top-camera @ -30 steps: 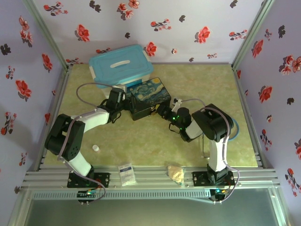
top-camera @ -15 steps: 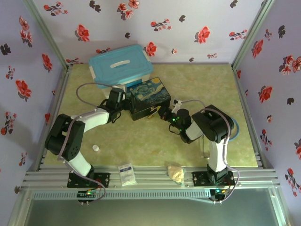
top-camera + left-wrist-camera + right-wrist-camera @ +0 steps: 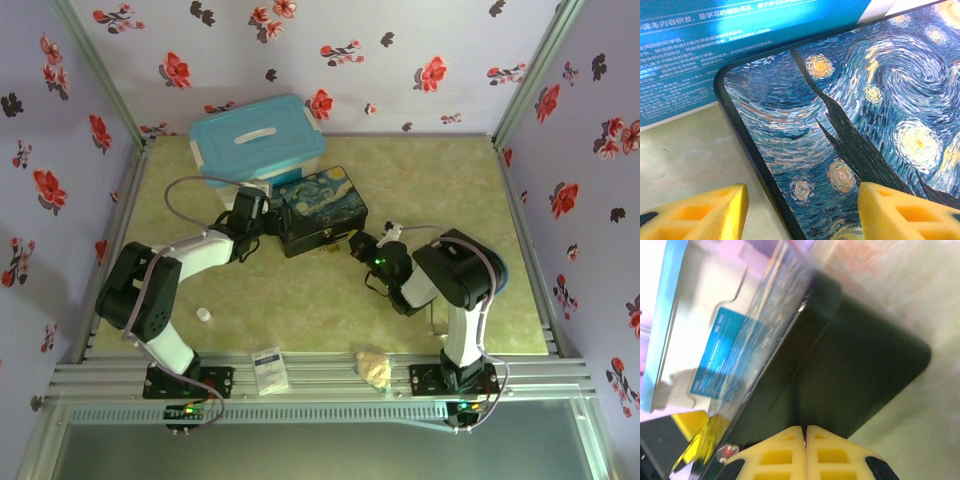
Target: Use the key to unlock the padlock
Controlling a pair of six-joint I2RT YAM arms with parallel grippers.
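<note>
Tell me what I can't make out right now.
- Tiny dark grey key: the right wrist view is blurred, and the shut right gripper would hide anything pinched.
- Small brass padlock: visible but too small to make out in detail in the top view, by the front of the dark-blue painted box where the right gripper sits.
- Box front: cut off by the frame edge in the left wrist view, past the left gripper.

Both arms stretched forward and angled inward, left tool (image 3: 800,212) jaws parted, right tool (image 3: 805,437) fully closed
</note>
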